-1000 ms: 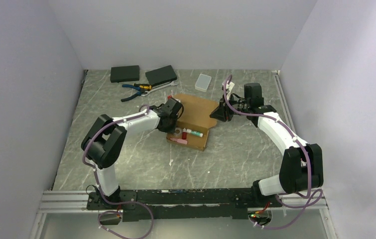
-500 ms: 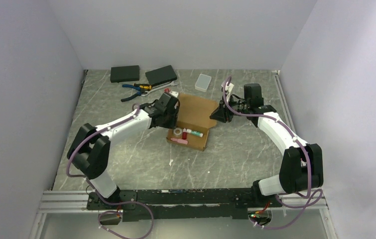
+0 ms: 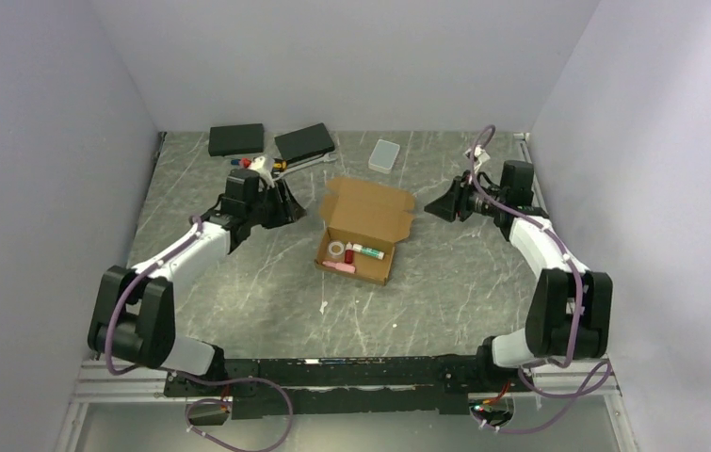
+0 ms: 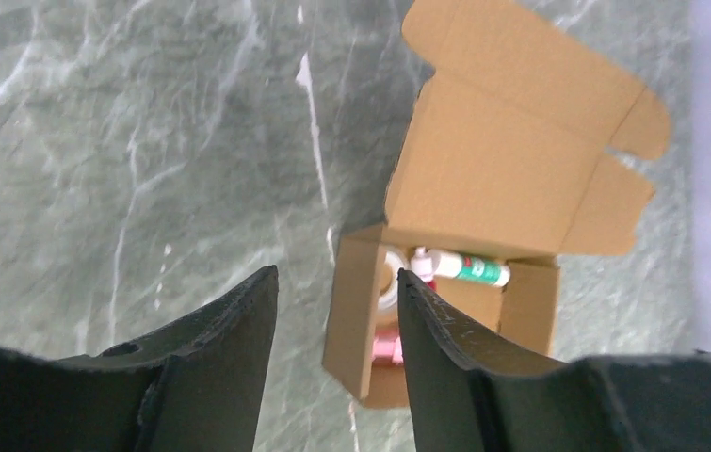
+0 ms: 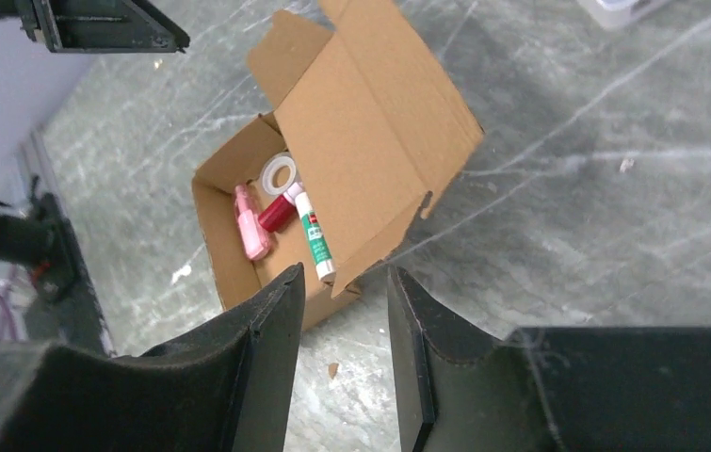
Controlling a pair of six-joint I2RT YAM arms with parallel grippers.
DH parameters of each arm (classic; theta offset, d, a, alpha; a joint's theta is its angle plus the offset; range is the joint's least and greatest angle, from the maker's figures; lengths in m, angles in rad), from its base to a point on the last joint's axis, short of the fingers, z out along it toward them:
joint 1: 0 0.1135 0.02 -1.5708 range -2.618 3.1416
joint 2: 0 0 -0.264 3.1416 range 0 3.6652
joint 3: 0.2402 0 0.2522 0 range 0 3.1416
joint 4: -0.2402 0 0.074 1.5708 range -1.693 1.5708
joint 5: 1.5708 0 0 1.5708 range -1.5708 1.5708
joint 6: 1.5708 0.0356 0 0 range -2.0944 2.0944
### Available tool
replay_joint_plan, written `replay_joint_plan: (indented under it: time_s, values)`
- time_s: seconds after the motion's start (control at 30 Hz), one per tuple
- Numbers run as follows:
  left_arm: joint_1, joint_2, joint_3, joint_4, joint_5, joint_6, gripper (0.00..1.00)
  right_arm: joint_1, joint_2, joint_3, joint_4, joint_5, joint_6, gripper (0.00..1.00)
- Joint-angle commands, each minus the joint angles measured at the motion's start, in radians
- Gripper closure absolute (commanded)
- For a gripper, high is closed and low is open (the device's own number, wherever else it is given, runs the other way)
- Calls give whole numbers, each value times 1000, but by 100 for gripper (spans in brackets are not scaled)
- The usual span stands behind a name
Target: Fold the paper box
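Observation:
The paper box [image 3: 363, 237] stands in the middle of the table as a brown cardboard tray, its lid [image 3: 370, 200] open and leaning back. Inside lie a tape roll [image 3: 335, 249], a green-and-white glue stick [image 3: 366, 251] and a pink item [image 3: 338, 266]. My left gripper [image 3: 293, 213] hangs to the box's left, apart from it and open. My right gripper [image 3: 431, 208] hangs to its right, also open and apart. In the left wrist view the box [image 4: 521, 169] shows beyond the spread gripper [image 4: 336, 275]. The right wrist view shows the box [image 5: 370, 141] ahead of the empty gripper [image 5: 345, 271].
Two flat black boxes [image 3: 235, 139] [image 3: 304, 141] lie at the back left, with pliers [image 3: 257, 170] in front of them. A translucent plastic case [image 3: 383, 155] sits at the back centre. A small scrap [image 3: 323, 306] lies nearer the arms. Walls close in on both sides.
Both arms have drawn back from the box, the left one leftward, the right one rightward. Both grippers opened wider. The box stands alone with its lid up.

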Motion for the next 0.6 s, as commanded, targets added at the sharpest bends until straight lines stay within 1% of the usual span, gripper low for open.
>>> replay_joint_plan:
  time_s: [0.0, 0.07, 0.1, 0.13, 0.2, 0.27, 0.33, 0.37, 0.47, 0.57]
  values:
    - [70, 68, -8, 269, 227, -113, 48, -11, 95, -24, 167, -60, 237, 59]
    - [93, 97, -19, 332, 278, -146, 51, -5, 129, -24, 187, -56, 268, 58]
    - [103, 110, -21, 356, 294, -157, 54, 0, 141, -19, 188, -50, 270, 58]
    - [110, 125, -20, 371, 300, -166, 59, 6, 154, -10, 187, -43, 272, 58]
    - [120, 150, -13, 374, 292, -170, 66, 21, 180, 6, 186, -28, 277, 58]
    - [122, 182, 6, 351, 275, -155, 70, 42, 204, 29, 166, -1, 266, 59]
    - [123, 230, 37, 335, 289, -136, 73, 54, 221, 53, 141, 27, 246, 60]
    - [123, 256, 54, 332, 306, -131, 73, 82, 226, 61, 130, 46, 240, 61]
    - [123, 338, 103, 330, 362, -121, 76, 105, 233, 72, 114, 120, 227, 63]
    - [122, 394, 110, 382, 430, -141, 77, 113, 239, 79, 75, 172, 216, 67]
